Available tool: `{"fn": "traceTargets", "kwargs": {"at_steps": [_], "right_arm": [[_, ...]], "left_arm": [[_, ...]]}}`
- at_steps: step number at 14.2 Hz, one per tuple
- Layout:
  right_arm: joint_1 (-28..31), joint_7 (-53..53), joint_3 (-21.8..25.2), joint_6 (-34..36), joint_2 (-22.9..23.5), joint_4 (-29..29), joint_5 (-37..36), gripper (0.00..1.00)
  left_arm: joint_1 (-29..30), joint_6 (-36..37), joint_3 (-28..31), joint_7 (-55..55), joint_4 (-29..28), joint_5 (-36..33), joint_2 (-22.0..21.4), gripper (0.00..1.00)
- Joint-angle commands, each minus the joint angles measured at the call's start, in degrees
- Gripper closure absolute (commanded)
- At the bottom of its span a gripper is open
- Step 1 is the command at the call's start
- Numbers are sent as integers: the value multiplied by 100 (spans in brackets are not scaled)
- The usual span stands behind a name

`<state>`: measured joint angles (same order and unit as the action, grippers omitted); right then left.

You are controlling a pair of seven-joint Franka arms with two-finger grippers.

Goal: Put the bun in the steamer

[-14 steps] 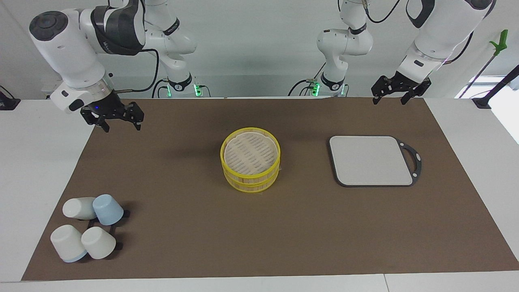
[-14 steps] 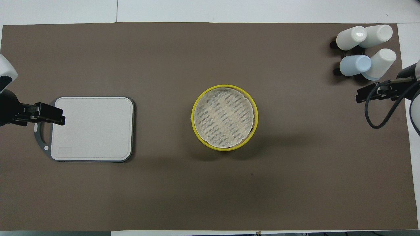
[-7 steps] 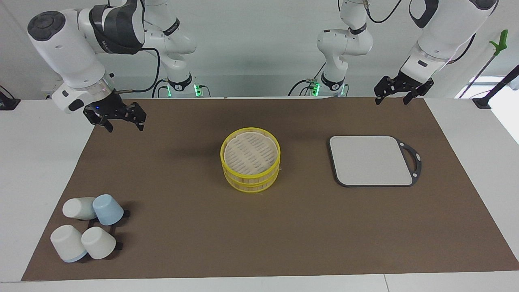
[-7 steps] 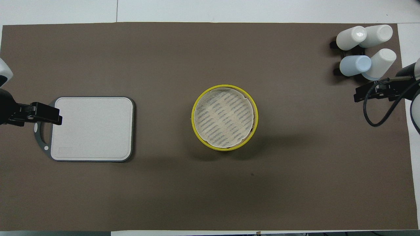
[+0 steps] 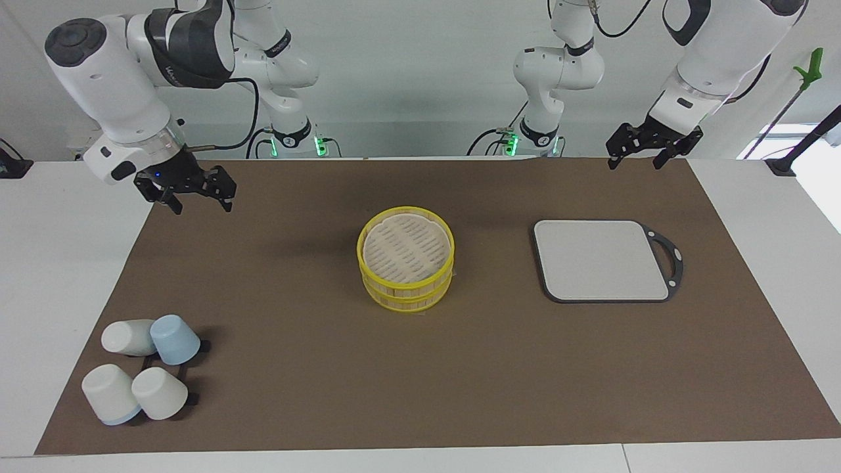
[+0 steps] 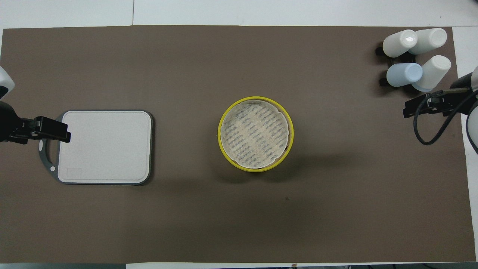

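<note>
Steamer (image 5: 406, 267) (image 6: 255, 133): one, round, two stacked tiers with bright yellow rims, beige slatted sides and a pale slatted top, standing at the middle of the brown mat (image 5: 460, 368) (image 6: 186, 224) on the white surface (image 5: 59, 263). No bun shows in either view. One flat board (image 5: 599, 260) (image 6: 105, 146), pale grey with rounded corners, a dark rim and a loop handle, lies toward the left arm's end, well apart from the steamer. Four cups (image 5: 141, 374) (image 6: 416, 58) cluster on a small black rack at the mat's corner toward the right arm's end, farther from the robots than the steamer; three are white, one is pale blue, all smooth, tapered and tilted. Two hands are in view. The left hand (image 5: 642, 155) (image 6: 52, 130) hangs in the air over the board's handle end, at the left arm's end, its fingers spread apart and holding nothing. The right hand (image 5: 200, 202) (image 6: 422, 106) hangs over the middle of the mat's side at the right arm's end, fingers likewise apart and empty. Wide bare mat lies all round the steamer, between it and the board, and between it and the cups.
</note>
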<state>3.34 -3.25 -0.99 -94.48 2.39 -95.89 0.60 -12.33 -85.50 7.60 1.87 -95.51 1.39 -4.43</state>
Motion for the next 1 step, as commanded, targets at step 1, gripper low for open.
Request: {"fn": "traceTargets", "kwargs": {"at_steps": [1], "right_arm": [[36, -106, -33, 141, 42, 97, -51, 0]], "left_arm": [[11, 60, 4, 15, 6, 28, -49, 0]]}}
